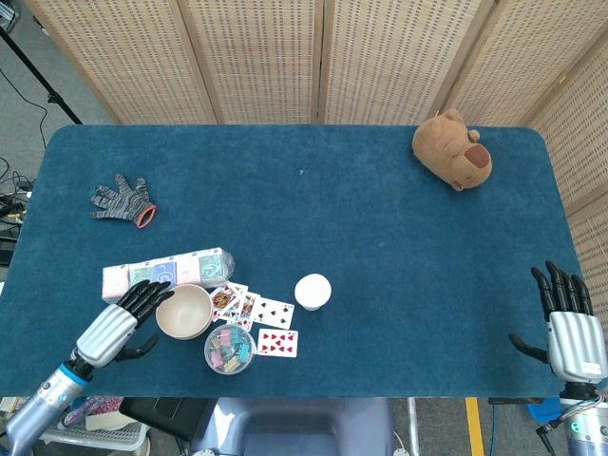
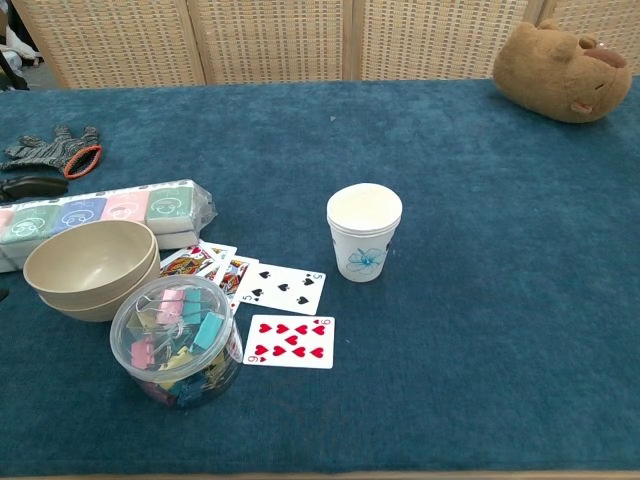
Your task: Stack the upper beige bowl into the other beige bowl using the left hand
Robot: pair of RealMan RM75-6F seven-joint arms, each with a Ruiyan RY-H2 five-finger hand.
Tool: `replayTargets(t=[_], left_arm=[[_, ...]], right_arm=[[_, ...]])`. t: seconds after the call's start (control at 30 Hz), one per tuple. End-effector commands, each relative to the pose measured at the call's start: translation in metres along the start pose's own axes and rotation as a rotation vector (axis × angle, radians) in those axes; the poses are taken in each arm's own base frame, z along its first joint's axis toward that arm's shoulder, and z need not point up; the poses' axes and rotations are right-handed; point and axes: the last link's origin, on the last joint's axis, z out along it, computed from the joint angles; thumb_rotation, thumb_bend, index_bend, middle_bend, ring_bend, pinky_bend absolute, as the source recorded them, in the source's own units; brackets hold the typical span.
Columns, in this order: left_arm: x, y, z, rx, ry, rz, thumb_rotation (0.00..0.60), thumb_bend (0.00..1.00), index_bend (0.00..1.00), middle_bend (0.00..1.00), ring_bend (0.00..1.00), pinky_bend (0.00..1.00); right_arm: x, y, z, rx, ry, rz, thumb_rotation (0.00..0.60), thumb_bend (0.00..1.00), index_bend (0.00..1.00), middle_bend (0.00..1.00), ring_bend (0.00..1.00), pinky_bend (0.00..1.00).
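Two beige bowls (image 1: 184,311) sit nested, one inside the other (image 2: 92,266), at the near left of the blue table (image 1: 380,218). My left hand (image 1: 122,319) lies just left of them in the head view, fingers spread, with only the fingertips close to the rim and nothing held. In the chest view only a dark fingertip (image 2: 30,186) of it shows at the left edge. My right hand (image 1: 568,323) hangs open off the table's near right corner, holding nothing.
A clear tub of coloured clips (image 2: 177,338) touches the bowls' front. Tissue packs (image 2: 110,212) lie behind them, playing cards (image 2: 278,310) to their right. White paper cups (image 2: 364,230) stand mid-table. A grey glove (image 1: 122,199) lies far left, a plush toy (image 1: 452,150) far right.
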Motion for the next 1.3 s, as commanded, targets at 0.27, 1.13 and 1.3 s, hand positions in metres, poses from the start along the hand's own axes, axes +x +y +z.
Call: replayTargets(t=[0.27, 1.13, 1.3], left_arm=[[0.002, 0.016, -0.03, -0.06, -0.137, 0.021, 0.6, 0.4, 0.0, 0.0, 0.0, 0.0], [-0.005, 0.013, -0.041, 0.059, -0.224, 0.259, 0.6, 0.4, 0.0, 0.0, 0.0, 0.0], [-0.007, 0.013, -0.041, 0.064, -0.241, 0.272, 0.6, 0.4, 0.0, 0.0, 0.0, 0.0]], right_arm=[[-0.002, -0.002, -0.001, 0.005, -0.005, -0.004, 0.6, 0.0, 0.0, 0.0, 0.0, 0.0], [-0.002, -0.002, 0.0, 0.0, -0.006, -0.005, 0.6, 0.0, 0.0, 0.0, 0.0, 0.0], [-0.002, -0.002, -0.001, -0.001, -0.009, -0.004, 0.6, 0.0, 0.0, 0.0, 0.0, 0.0]])
